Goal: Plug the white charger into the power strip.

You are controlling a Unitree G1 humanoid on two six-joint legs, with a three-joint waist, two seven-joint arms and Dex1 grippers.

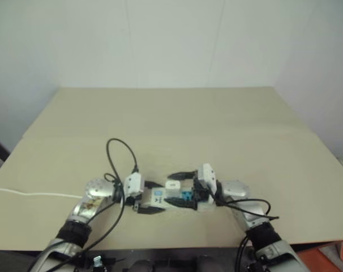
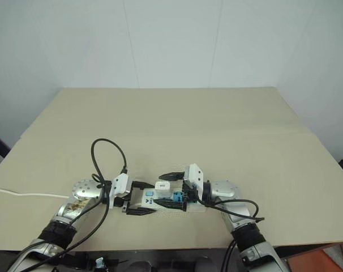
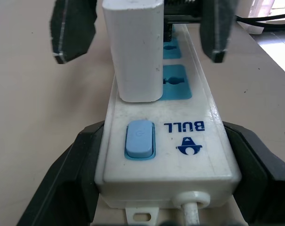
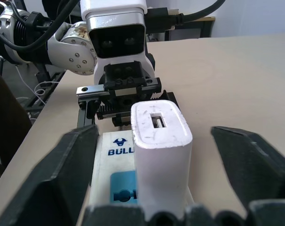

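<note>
the left gripper (image 3: pixel 147 160) is closed on the switch end of the power strip (image 1: pixel 174 198), one black finger on each long side, which looks meant to steady the bar so it cannot slide or tip while something is pushed in. the right gripper (image 4: pixel 147 155) comes in from the opposite end with its fingers (image 4: pixel 255 155) spread wide, standing clear on both sides of the white charger (image 4: pixel 160 150) and not touching it. the charger stands upright on the strip in the socket nearest the blue switch (image 3: pixel 139 139), its base flush against the strip's top face, so it looks plugged in and able to stand on its own. two blue sockets (image 3: pixel 174 77) beyond it stay free.

the strip lies left to right on the near middle of the worktop (image 1: pixel 177 119), between the two grippers, with its thin white cord (image 1: pixel 30 194) trailing off to the left. my reading is that the plugging is done and the right gripper's open stance serves to let go.
</note>
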